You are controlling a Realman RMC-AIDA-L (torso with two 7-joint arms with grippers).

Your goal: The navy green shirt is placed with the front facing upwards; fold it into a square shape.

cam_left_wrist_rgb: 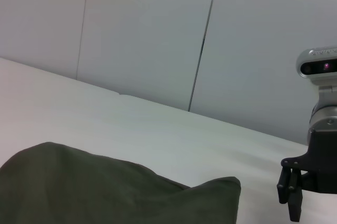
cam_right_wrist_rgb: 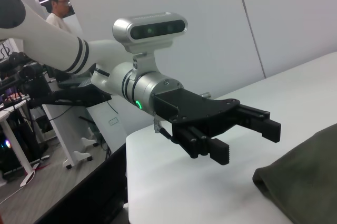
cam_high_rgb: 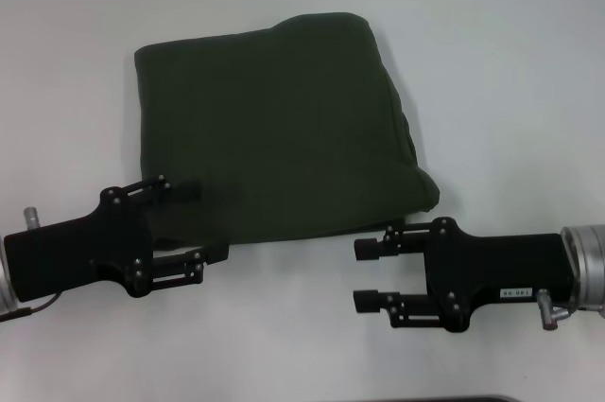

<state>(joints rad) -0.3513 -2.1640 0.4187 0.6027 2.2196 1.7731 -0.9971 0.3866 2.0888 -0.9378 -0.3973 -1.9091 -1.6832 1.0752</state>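
Matte-black grippers (cam_high_rgb: 194, 224) — screw-studded, 2 fingers each — on silver wrists; white arm with black bands.

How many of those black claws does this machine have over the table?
2. The left claw is open at the near left corner of the folded green shirt; the right claw is open over bare table by the shirt's near right corner.

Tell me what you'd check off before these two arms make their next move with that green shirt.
1. navy green shirt folded into a rough square: ok.
2. Lettering and sleeves tucked out of sight: ok.
3. left pincer open, holding nothing: ok.
4. right pincer open, off the cloth: ok.
5. Left pincer clear of the shirt's near edge: cannot tell, one finger overlaps it in the head view.
6. Edges neat: not ok, the right side bulges.
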